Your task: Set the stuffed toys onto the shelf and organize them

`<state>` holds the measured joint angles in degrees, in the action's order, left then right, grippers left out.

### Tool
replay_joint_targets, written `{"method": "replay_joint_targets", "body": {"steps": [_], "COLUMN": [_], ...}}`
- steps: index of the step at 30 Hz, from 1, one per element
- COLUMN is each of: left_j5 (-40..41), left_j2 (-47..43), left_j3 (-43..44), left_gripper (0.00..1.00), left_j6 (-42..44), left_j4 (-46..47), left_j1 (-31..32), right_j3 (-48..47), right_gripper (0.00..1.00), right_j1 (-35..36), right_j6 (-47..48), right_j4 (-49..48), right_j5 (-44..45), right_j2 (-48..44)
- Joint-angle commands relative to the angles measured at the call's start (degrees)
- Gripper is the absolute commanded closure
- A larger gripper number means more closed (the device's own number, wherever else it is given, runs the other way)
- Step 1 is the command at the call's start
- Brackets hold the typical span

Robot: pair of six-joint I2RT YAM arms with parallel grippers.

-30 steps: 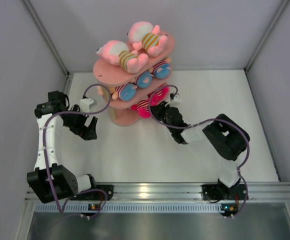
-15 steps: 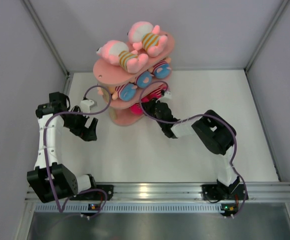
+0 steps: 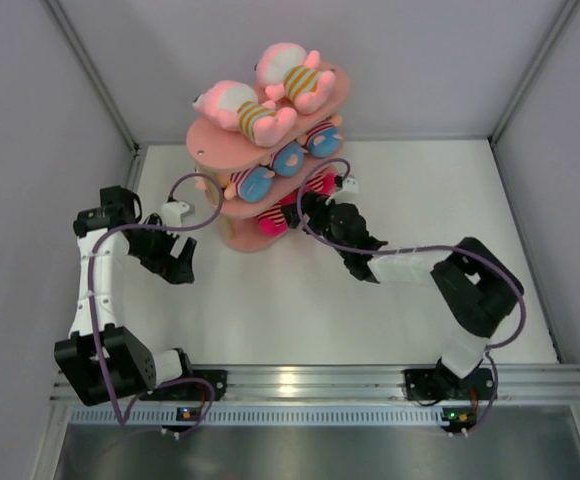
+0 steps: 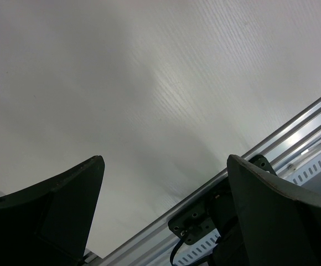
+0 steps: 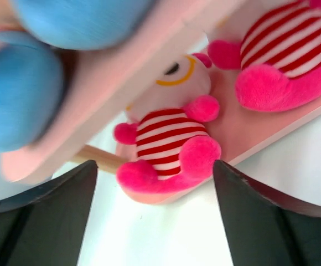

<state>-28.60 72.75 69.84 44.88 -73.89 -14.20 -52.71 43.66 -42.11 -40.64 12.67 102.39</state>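
The shelf (image 3: 210, 152) stood at the back of the tabletop (image 3: 300, 300), left of centre, with toys on all three boards. Two striped toys (image 3: 240, 108) (image 3: 292, 72) lay on the top board. Toys with round blue feet (image 3: 255, 182) (image 3: 290, 157) sat on the middle board. On the bottom board lay a red-and-white striped toy (image 3: 275, 218) (image 5: 169, 141) with pink feet, its feet toward the board's edge. A second striped toy (image 5: 285, 61) lay beside it on the same board.

The right arm (image 3: 410, 265) reached across to the shelf, and the right jaws were near the edge of the bottom board, facing the striped toy. Its fingers (image 5: 44, 216) were spread wide with nothing between them, clear of the toy and the board.

The left arm (image 3: 95, 270) was bent to the left of the shelf, well apart from it. The left jaws hung over bare tabletop, fingers (image 4: 50, 210) wide apart and holding nothing. The wrist view showed white tabletop and the metal rail (image 4: 293, 138) at the near edge.
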Motion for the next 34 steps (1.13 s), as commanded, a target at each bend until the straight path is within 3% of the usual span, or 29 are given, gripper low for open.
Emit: {"method": "replay_joint_targets", "body": {"steps": [1, 6, 13, 16, 20, 23, 26, 34], "left_j5": [1.08, 7.49, 14.80, 16.29, 18.31, 19.81, 20.51, 20.08], "left_j2": [-0.42, 0.55, 4.59, 6.69, 7.76, 7.93, 7.93, 7.93], "left_j3": [-1.11, -3.48, -5.69, -5.25, -5.24, -6.03, -6.39, -6.91], "left_gripper": [0.02, 0.02, 0.03, 0.02, 0.02, 0.02, 0.02, 0.02], "left_j6": [-0.49, -5.50, -12.88, -15.34, -17.02, -17.72, -18.17, -18.25], "left_j4": [2.51, 8.22, 14.91, 15.96, 17.20, 18.08, 18.60, 18.78], "left_j1": [0.13, 0.05, 0.13, 0.13, 0.13, 0.13, 0.13, 0.13], "right_j3": [1.90, 2.70, 8.06, 8.85, 8.41, 7.54, 6.13, 10.43], "right_gripper": [0.13, 0.07, 0.00, 0.01, 0.01, 0.01, 0.01, 0.00], "right_j1": [-0.77, -5.85, -17.19, -27.37, -48.95, -56.46, -58.33, -58.34], "right_j6": [6.22, 13.96, 18.99, 18.82, 16.97, 16.80, 16.79, 19.25], "right_j4": [6.17, 30.99, 52.75, 57.41, 59.89, 60.94, 62.70, 55.85], "right_j5": [-0.44, -7.55, -5.82, -5.98, -15.02, -13.03, -9.25, -15.22], "right_j2": [-11.47, -19.50, -32.15, -34.79, -35.68, -35.50, -34.71, -42.44]}}
